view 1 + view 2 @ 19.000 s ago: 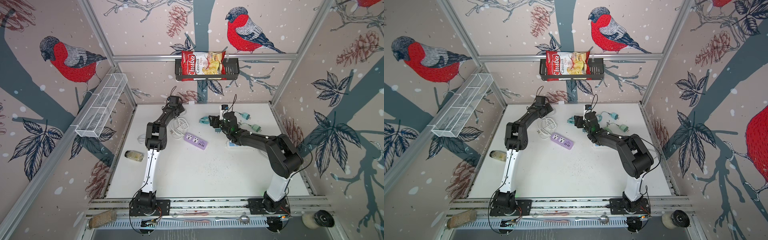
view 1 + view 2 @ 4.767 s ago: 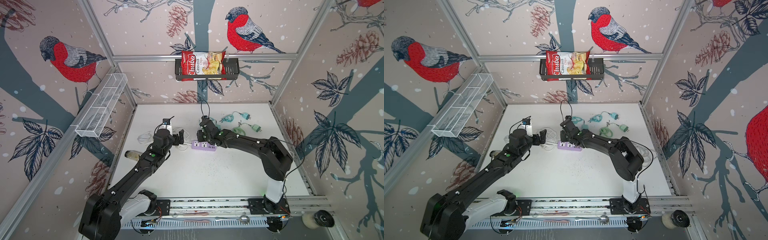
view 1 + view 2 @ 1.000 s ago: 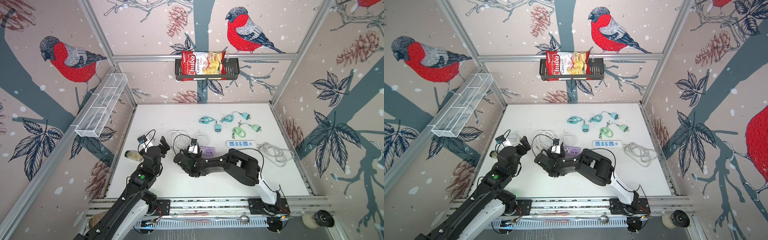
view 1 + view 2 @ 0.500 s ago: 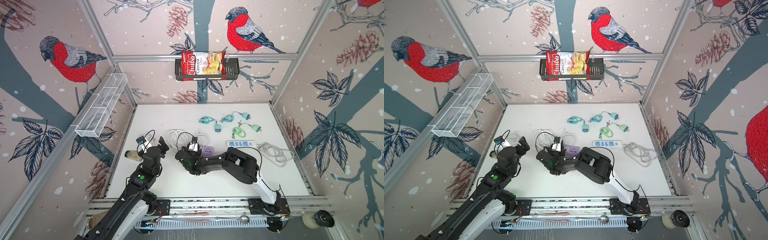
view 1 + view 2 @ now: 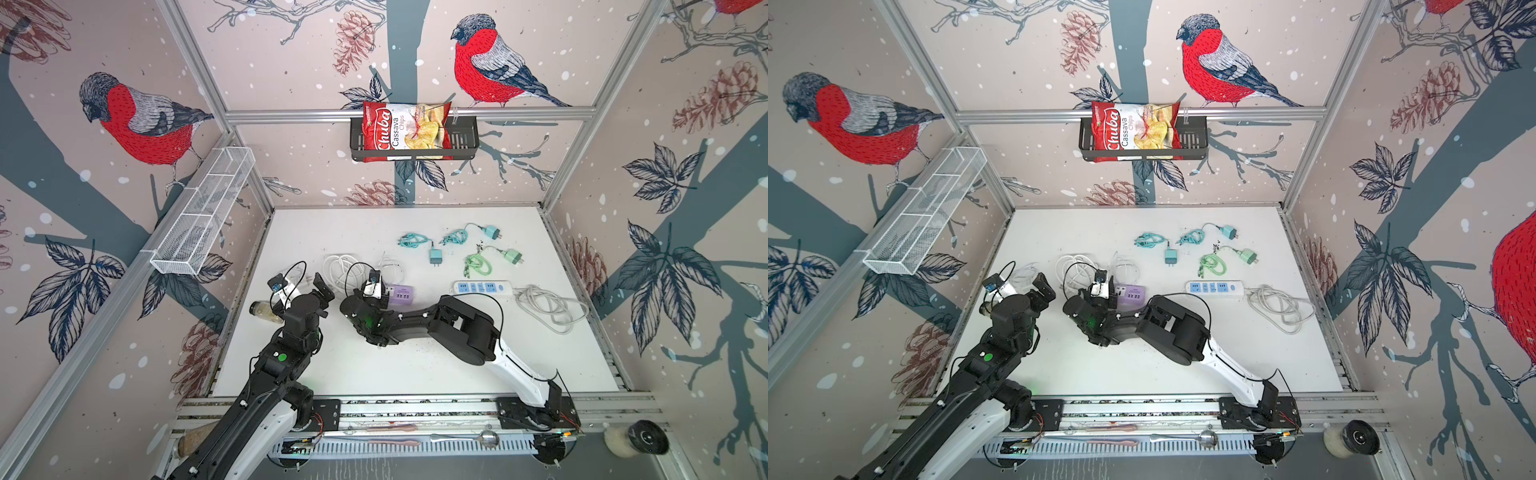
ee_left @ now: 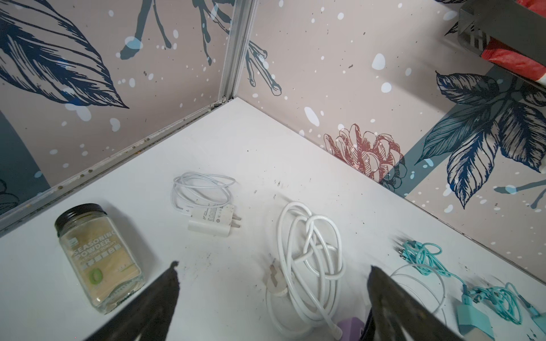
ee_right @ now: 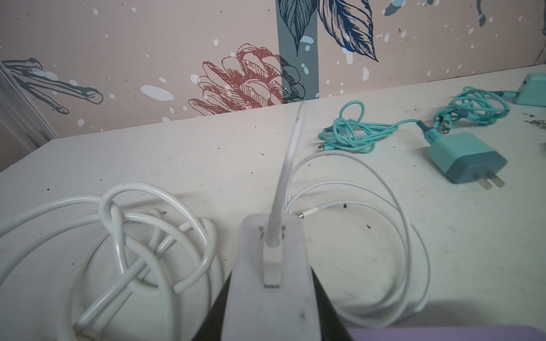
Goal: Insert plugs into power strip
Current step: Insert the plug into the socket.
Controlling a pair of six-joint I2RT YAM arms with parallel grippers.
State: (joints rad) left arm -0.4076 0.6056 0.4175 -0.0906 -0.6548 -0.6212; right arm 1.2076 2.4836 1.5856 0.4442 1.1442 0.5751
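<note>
White plug [image 7: 266, 304] lengthwise in right gripper [image 7: 271, 273], prongs hidden

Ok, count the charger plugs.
5: teal plug, second teal plug and mint green plug toward the back; white plug beside the jar; another white plug between the right fingers.

The power strip [image 5: 401, 294] was lilac, on a white counter [image 5: 415, 374]. Just beside it was a white plug [image 7: 270, 280] with a white cable. Beyond the strip lay a nearer teal plug [image 5: 435, 254], a farther teal plug [image 5: 491, 231] and a mint green plug [image 5: 513, 254]. The walls [image 5: 291, 62] were pinkish beige, patterned with red-breasted birds.
</note>
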